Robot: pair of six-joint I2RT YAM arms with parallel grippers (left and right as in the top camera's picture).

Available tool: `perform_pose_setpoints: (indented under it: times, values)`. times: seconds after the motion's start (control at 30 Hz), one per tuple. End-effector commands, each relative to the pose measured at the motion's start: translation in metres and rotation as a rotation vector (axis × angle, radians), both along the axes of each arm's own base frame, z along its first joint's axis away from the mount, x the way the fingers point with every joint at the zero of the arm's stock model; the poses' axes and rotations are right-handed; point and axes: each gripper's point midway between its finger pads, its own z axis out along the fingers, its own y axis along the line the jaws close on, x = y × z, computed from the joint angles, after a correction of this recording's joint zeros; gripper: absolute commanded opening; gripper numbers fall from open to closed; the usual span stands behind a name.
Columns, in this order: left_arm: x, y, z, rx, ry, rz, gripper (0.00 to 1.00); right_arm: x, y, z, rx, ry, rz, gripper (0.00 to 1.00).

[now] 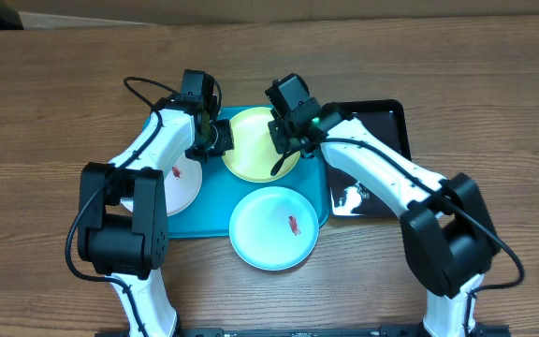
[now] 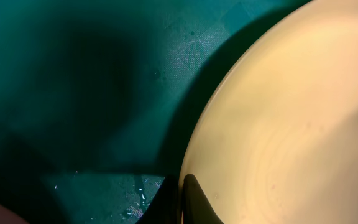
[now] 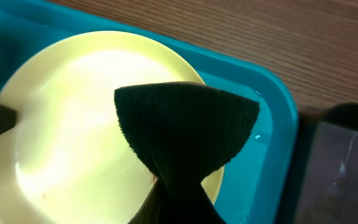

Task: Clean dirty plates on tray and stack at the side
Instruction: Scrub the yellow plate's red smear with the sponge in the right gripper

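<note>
Top centre of frame: our left gripper (image 1: 218, 139) pinches the yellow-green plate (image 1: 254, 150), right gripper (image 1: 284, 142) clamps a dark cloth (image 3: 185, 124); we scrub next.

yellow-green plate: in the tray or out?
In. The yellow-green plate is inside the turquoise tray at its far end; the right wrist view shows the tray's rim beyond the plate's edge.

The overhead camera looks down on the table (image 1: 45, 94). The left wrist camera sits very close above the tray (image 2: 73, 74), at the yellow plate's (image 2: 291, 124) rim. The right wrist camera looks down from slightly farther, past a dark cloth (image 3: 185, 124), onto the same plate.
</note>
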Motion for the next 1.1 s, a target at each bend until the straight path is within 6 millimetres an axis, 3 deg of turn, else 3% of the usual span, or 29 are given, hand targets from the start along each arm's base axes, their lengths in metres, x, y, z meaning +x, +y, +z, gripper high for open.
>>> perform_pose_setpoints:
  times: [0.0, 0.53, 0.77, 1.07]
  values:
    - [0.004, 0.000, -0.003, 0.000, 0.004, 0.018, 0.04, 0.014, 0.003, 0.002, 0.011, -0.040, -0.028, 0.04]
    - [0.003, 0.000, -0.003, 0.001, 0.007, 0.018, 0.04, 0.022, 0.007, -0.039, -0.001, -0.011, -0.050, 0.04]
    - [0.002, 0.000, -0.003, 0.002, 0.010, 0.018, 0.04, 0.011, 0.001, -0.067, -0.014, 0.073, -0.113, 0.04]
    - [0.002, 0.000, -0.003, 0.002, 0.012, 0.018, 0.04, -0.013, 0.019, -0.103, 0.065, 0.231, -0.069, 0.04]
